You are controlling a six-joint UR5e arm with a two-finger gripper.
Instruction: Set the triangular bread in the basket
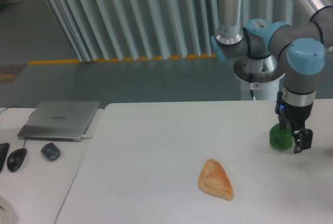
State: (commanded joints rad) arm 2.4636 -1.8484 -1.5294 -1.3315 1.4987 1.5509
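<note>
The triangular bread (215,179), a golden-orange puffy pastry, lies on the white table (156,146) at the front centre. My gripper (293,142) hangs well above the table's right side, well to the right of and behind the bread. A small green bell pepper (279,137) shows next to its fingers in the picture. One dark finger (303,141) shows to the right of the pepper, and the other shows in front of its upper edge. I cannot tell whether the fingers press on the pepper. No basket is in view.
A closed grey laptop (60,120), a dark mouse (16,158) and a small dark object (50,151) lie on the adjoining table at the left. The arm's base pedestal (257,81) stands behind the table's far right edge.
</note>
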